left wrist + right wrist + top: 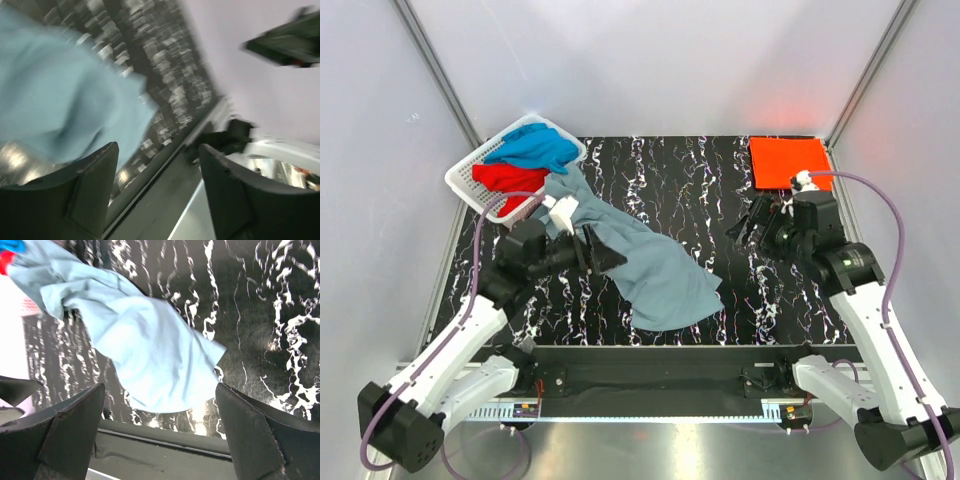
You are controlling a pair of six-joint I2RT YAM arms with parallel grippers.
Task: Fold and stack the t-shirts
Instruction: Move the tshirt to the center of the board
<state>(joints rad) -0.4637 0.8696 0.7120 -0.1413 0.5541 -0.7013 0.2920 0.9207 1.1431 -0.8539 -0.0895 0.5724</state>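
A dull grey-blue t-shirt [645, 255] lies crumpled and stretched across the black marbled table [770, 300], from the basket down to the front middle. It also shows in the left wrist view [55, 100] and the right wrist view [145, 345]. A bright blue t-shirt [533, 150] and a red t-shirt [510, 182] lie in the white basket [470, 172]. An orange-red t-shirt [790, 160] lies folded flat at the back right. My left gripper [600, 250] is open and empty above the grey-blue shirt's left part. My right gripper [748, 225] is open and empty, right of that shirt.
The white slotted basket stands at the table's back left corner. Grey enclosure walls [650, 60] with metal frame posts close the back and sides. A black rail [660, 375] runs along the table's front edge between the arm bases.
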